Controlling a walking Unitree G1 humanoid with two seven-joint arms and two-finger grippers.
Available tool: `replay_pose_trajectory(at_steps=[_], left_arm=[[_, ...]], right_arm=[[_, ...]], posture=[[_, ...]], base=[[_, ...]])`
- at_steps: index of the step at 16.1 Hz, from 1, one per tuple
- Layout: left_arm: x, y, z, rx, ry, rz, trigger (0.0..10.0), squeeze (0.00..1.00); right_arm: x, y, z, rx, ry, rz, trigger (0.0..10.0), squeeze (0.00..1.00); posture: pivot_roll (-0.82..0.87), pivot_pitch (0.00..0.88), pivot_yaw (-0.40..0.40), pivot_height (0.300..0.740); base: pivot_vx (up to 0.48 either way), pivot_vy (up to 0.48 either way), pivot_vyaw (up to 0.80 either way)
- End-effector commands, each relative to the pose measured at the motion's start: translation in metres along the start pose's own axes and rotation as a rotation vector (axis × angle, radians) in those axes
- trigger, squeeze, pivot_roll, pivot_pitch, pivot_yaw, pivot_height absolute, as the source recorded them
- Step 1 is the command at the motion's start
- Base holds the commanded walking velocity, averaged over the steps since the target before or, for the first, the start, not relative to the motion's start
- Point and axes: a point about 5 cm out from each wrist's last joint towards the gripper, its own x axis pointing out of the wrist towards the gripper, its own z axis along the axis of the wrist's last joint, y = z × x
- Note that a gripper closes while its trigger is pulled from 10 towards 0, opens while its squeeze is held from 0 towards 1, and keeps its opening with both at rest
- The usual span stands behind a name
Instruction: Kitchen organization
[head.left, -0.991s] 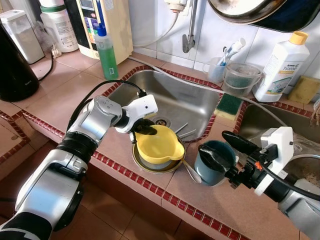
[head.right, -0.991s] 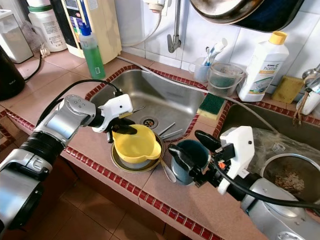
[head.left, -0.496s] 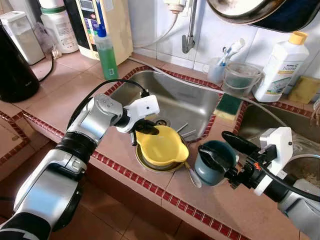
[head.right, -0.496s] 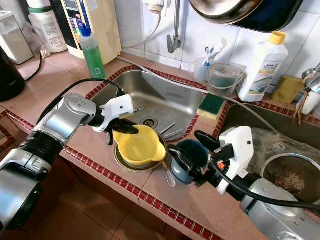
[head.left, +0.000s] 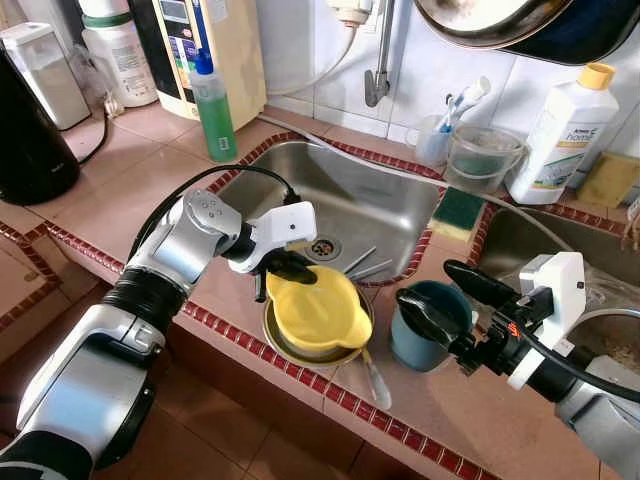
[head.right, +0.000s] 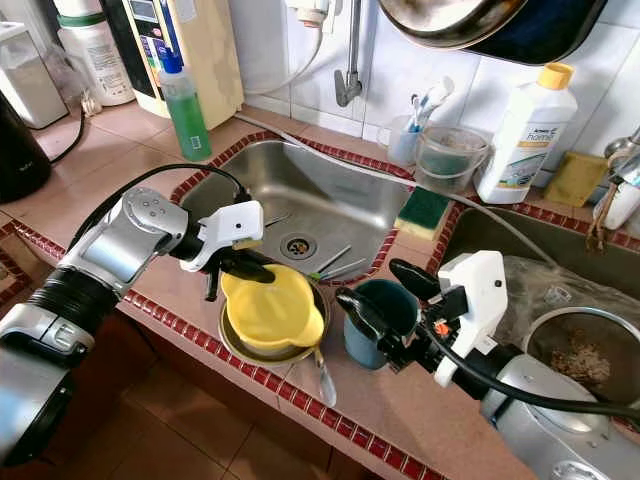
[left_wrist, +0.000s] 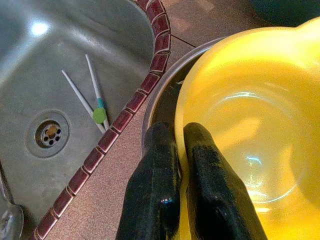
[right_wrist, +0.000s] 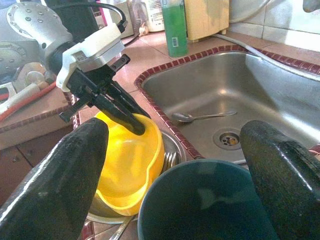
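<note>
The step in hand looks like clearing the dishes stacked at the front edge of the tiled counter (head.left: 120, 195), just in front of the stainless steel sink (head.left: 370, 195). The left hand (head.left: 283, 262) is clenched on the rim of the yellow plastic bowl with a pouring lip (head.left: 318, 310), one finger inside and one outside, the bowl tilted in the round steel dish (head.left: 290, 344) beneath it. That arm reaches in from the counter's left, elbow bent, wrist angled down toward the bowl.

The right hand (head.left: 438, 295) hovers with its fingers spread on either side of the dark teal cup (head.left: 418, 338), which stands on the counter's front edge just right of the dish; it grips nothing yet.

Next, probably: lift the bowl clear without dragging the dish off the edge.
</note>
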Motion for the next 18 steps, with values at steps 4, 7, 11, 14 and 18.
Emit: replay_pose_trajectory(at_steps=[4,7,11,14,18], left_arm=[[-0.012,0.007,-0.001,0.044,0.082,0.029,10.0,0.00],[-0.017,0.009,0.001,0.059,0.108,0.018,10.0,0.00],[-0.021,0.011,0.004,0.070,0.121,0.013,10.0,0.00],[-0.025,0.014,0.007,0.069,0.116,0.019,10.0,0.00],[-0.032,0.021,0.014,0.080,0.106,0.053,10.0,0.00]], right_arm=[[0.001,-0.002,0.003,-0.009,-0.006,0.000,10.0,0.00],[0.001,-0.003,0.004,-0.011,-0.009,0.000,10.0,0.00],[0.002,-0.004,0.005,-0.012,-0.012,0.001,10.0,0.00],[0.003,-0.004,0.005,-0.013,-0.012,-0.001,10.0,0.00],[0.003,-0.005,0.006,-0.016,-0.012,-0.002,10.0,0.00]], posture=[[-0.16,0.019,0.045,0.740],[-0.16,0.024,0.041,0.740],[-0.15,0.027,0.043,0.740],[-0.16,0.027,0.043,0.740],[-0.16,0.026,0.042,0.740]], base=[[0.000,0.000,0.00],[0.000,0.000,0.00],[0.000,0.000,0.00],[0.000,0.000,0.00],[0.000,0.000,0.00]])
